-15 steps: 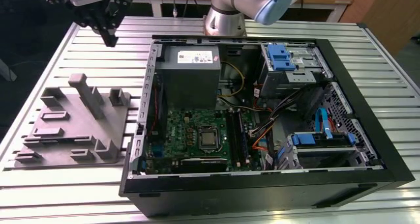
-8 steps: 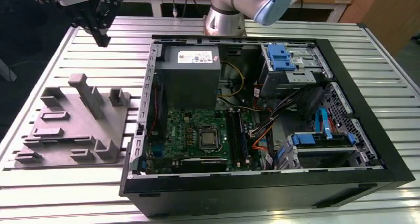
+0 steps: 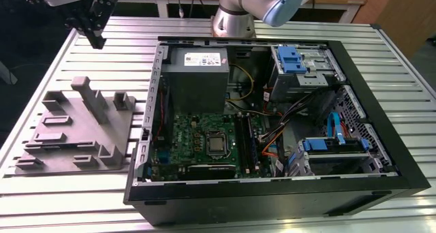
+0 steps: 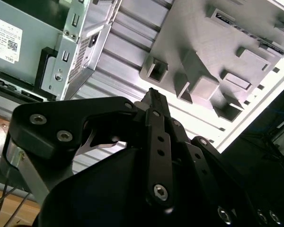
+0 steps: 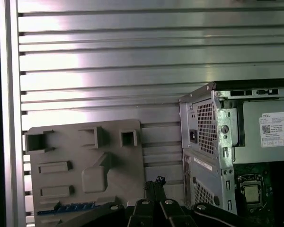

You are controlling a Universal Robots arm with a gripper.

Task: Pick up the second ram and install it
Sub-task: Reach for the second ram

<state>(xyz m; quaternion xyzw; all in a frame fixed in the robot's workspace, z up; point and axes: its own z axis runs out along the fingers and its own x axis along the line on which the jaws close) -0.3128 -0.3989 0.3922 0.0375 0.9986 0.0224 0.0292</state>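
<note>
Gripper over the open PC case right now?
No: in the exterior view the gripper hangs above the slatted table, off to the exterior view's left of the PC case.

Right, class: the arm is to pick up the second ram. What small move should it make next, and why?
Probably carry the claw across to the grey fixture and down towards the second ram. In the exterior view the claw hangs over the slatted table, apart from the fixture, with no strip in it. In the first wrist view the blue-green strip lies at the fixture's edge.
</note>
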